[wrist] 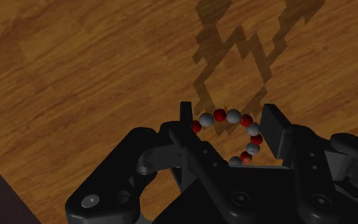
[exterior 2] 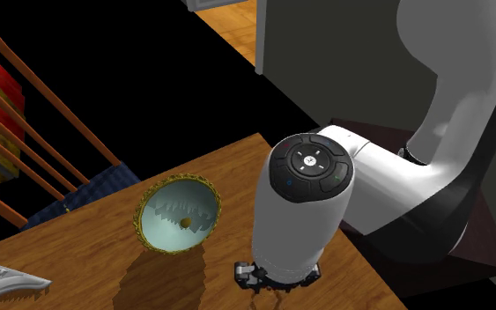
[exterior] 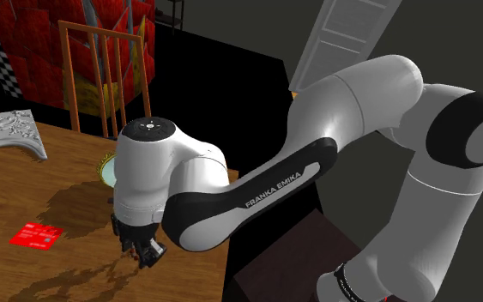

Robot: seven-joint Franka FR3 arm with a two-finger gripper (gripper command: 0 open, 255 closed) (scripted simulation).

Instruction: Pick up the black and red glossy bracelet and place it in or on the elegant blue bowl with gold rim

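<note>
- The white arm bends down over a wooden table, with the black gripper low, close above the wood near the table's edge.
- From the wrist view the gripper has its two fingers partly drawn in. The bracelet sits between them.
- The bracelet is a ring of glossy red beads alternating with pale grey ones. As far as I can see, the beads on either side lie right against the inner faces of the fingers, so it looks pinched between them.
- The near part of the ring is hidden behind the gripper's body. I cannot tell whether the bracelet rests on the wood or is just clear of it.
- The bowl stands on the table near the gripper, apart from it. It is pale blue inside with a scalloped gold rim, and it looks tipped so that its opening faces the second exterior camera.
- In the shoulder view, a sliver of the bowl peeks out from behind the arm's wrist.
- A flat red card lies on the wood toward the shoulder view's left.
- A white ornate carved piece rests farther back on the table.
- A wooden chair stands beyond the table.
</note>
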